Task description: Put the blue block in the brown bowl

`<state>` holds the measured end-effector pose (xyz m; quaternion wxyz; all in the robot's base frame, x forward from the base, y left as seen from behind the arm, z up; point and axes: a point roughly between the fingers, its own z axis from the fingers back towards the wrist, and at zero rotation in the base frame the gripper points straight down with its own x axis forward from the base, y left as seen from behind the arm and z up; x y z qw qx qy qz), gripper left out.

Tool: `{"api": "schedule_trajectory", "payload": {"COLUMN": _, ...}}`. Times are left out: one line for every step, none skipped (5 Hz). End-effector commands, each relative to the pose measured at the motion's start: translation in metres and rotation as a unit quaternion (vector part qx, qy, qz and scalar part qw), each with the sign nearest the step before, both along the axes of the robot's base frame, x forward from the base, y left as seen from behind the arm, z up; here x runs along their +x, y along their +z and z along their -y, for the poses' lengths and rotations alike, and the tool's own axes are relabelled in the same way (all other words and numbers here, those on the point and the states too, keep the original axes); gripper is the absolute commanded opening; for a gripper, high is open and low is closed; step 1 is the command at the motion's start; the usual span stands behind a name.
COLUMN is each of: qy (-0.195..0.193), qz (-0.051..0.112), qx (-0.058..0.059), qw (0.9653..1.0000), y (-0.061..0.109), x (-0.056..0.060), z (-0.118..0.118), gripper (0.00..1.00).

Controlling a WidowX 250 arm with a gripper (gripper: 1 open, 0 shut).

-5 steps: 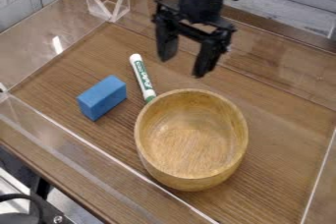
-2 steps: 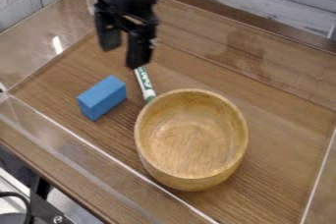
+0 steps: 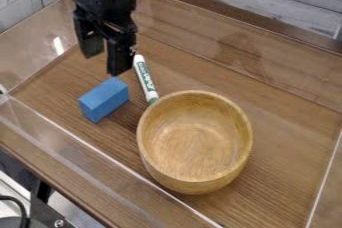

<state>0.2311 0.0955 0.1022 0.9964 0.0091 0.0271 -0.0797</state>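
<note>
The blue block [image 3: 103, 99] lies on the wooden table, left of the brown bowl [image 3: 195, 140], which is empty. My gripper [image 3: 103, 50] hangs above and just behind the block, pointing down, its black fingers [image 3: 120, 56] spread apart with nothing between them. It is clear of the block.
A white-and-green marker pen [image 3: 143, 78] lies between the block and the bowl, just right of the gripper. A low clear plastic wall [image 3: 54, 122] runs around the work area, and a folded clear piece stands at the back.
The gripper has travelled left across the table, from behind the bowl and pen to above the blue block, staying open. The block, pen and bowl have not moved.
</note>
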Motion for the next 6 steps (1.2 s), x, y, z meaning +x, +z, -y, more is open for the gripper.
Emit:
{"api": "schedule_trajectory", "payload": {"qy": 0.009, "qz": 0.018, "qx": 0.004, "qw": 0.9998, "y": 0.001, "x": 0.001, "z": -0.004, "gripper": 1.00}}
{"api": "schedule_trajectory", "payload": {"qy": 0.015, "qz": 0.017, "qx": 0.001, "qw": 0.9998, "y": -0.007, "x": -0.001, "z": -0.003, "gripper": 1.00}}
{"api": "schedule_trajectory", "payload": {"qy": 0.018, "qz": 0.017, "qx": -0.002, "qw": 0.9997, "y": -0.016, "x": -0.002, "z": -0.003, "gripper": 1.00}}
{"api": "schedule_trajectory", "payload": {"qy": 0.022, "qz": 0.020, "qx": -0.005, "qw": 0.9996, "y": -0.024, "x": -0.001, "z": -0.005, "gripper": 1.00}}
{"api": "schedule_trajectory", "payload": {"qy": 0.026, "qz": 0.023, "qx": -0.008, "qw": 0.9994, "y": -0.028, "x": 0.000, "z": -0.005, "gripper": 1.00}}
{"api": "schedule_trajectory", "payload": {"qy": 0.030, "qz": 0.025, "qx": -0.011, "qw": 0.9992, "y": -0.030, "x": 0.000, "z": -0.005, "gripper": 1.00}}
